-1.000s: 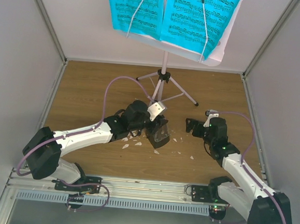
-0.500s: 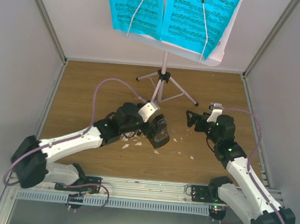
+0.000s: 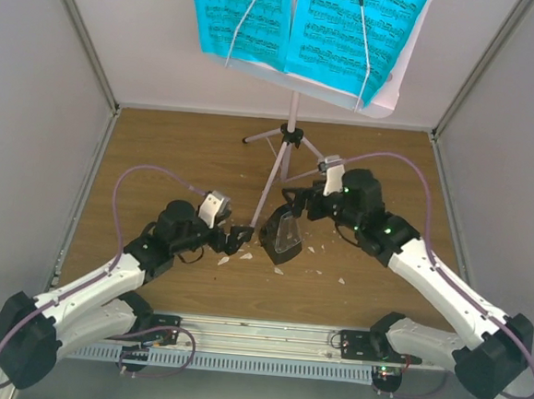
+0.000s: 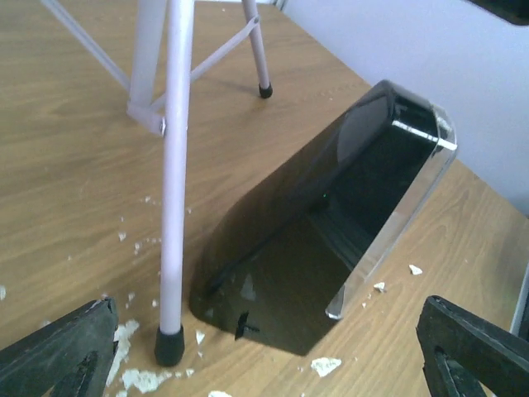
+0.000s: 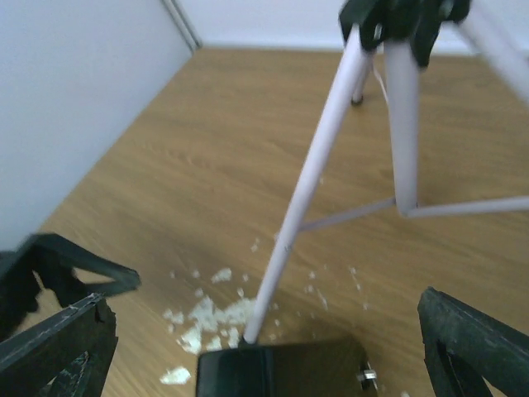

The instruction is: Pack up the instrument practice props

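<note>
Spread left end effector (image 3: 239,237) and spread right end effector (image 3: 295,202) flank metronome (image 3: 283,236), tripod leg (image 3: 265,195) and scraps (image 3: 244,255) beside it.

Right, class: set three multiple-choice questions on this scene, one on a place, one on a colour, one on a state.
1. Where is the metronome?
A. on the table by a tripod foot
B. on the stand's desk
C. in the right gripper

2. What colour are the music sheets?
A. yellow
B. bright blue
C. white

3. How is the left gripper?
A. shut on the metronome
B. shut on a leg
C. open, empty

Answers: 1 A, it stands beside the leg's foot; 2 B, the sheets show blue; 3 C, its fingers stand wide apart.
</note>
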Robot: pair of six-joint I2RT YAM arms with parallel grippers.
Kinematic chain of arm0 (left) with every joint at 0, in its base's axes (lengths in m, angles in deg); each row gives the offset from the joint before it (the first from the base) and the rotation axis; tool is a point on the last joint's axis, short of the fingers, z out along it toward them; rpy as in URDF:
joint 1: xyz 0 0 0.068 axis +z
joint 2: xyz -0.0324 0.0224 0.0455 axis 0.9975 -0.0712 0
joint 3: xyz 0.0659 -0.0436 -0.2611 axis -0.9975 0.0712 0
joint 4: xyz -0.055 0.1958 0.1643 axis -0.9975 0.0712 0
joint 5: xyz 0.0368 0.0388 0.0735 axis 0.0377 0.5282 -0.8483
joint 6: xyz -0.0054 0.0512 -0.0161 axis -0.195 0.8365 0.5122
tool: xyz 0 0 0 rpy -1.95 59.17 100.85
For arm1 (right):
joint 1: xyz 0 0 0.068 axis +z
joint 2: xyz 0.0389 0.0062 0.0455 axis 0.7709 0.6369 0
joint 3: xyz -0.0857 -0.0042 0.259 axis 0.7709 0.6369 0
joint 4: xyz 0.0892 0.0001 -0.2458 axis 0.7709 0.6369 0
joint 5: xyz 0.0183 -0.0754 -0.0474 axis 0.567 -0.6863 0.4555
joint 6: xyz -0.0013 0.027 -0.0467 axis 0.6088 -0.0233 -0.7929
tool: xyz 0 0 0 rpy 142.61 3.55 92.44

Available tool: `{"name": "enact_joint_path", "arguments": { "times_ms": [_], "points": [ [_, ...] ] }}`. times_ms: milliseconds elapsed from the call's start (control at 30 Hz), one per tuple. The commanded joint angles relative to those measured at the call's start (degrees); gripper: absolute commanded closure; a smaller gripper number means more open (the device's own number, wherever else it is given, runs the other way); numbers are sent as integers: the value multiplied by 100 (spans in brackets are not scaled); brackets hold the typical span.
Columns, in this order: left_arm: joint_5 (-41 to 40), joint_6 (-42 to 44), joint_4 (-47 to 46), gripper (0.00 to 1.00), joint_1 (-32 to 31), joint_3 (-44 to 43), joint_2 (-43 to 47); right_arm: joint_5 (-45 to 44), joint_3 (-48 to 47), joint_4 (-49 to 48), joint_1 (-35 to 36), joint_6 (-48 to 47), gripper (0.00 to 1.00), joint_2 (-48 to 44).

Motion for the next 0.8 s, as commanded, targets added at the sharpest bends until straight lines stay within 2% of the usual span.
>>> {"name": "enact_joint_path", "arguments": {
  "times_ms": [0, 267, 367, 600, 767],
  "points": [
    [298, -363, -230, 2, 116, 279, 345, -406, -105, 646, 426, -360, 0, 322],
    [375, -359, -407, 9, 126, 426, 204, -1104, -106, 862, 1197, -660, 1, 777],
    [447, -326, -466, 10, 126, 418, 111, -1251, -144, 823, 1279, -871, 12, 1004],
    [541, -166, -497, 13, 126, 488, 172, -1627, -264, 790, 1340, -1247, 23, 1405],
    [484, 73, -820, 16, -30, 760, 167, -1652, -256, 747, 1340, -1144, 32, 1436]
  ]
}}
